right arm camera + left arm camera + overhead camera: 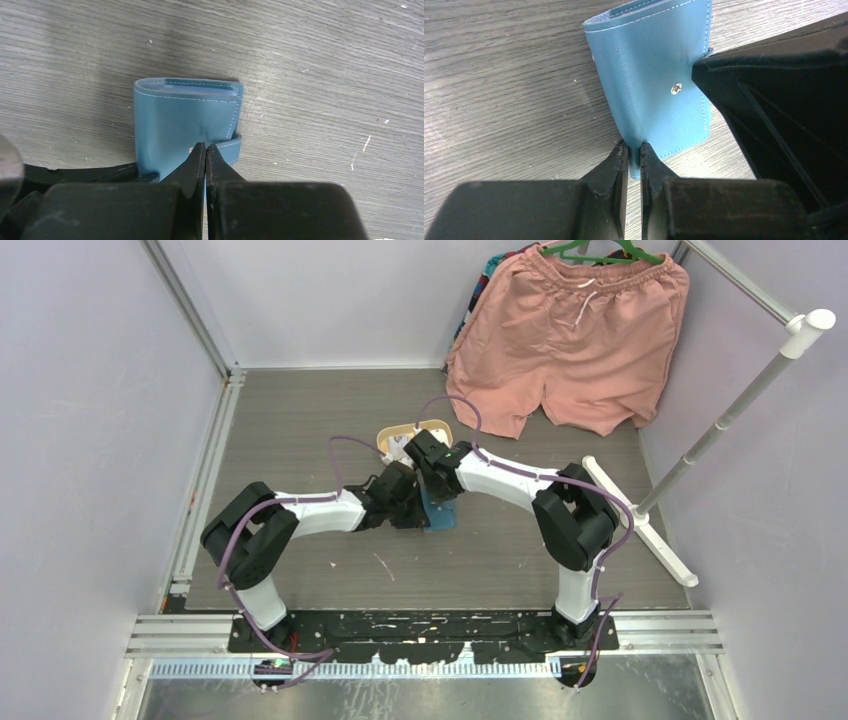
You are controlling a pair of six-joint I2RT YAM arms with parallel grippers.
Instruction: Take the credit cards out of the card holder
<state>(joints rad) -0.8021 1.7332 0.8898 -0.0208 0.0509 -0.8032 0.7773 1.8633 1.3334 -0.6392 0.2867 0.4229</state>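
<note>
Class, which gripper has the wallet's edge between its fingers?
The left gripper: the card holder sits between its fingers. The right gripper looks shut at the strap.

The teal-blue card holder point(185, 117) lies folded on the grey wood-grain table point(325, 75); white stitching runs along its edges; paler inner layers show at its far edge; the right gripper point(205, 148) has its black fingertips pressed together beside the snap strap point(231, 146).
</note>
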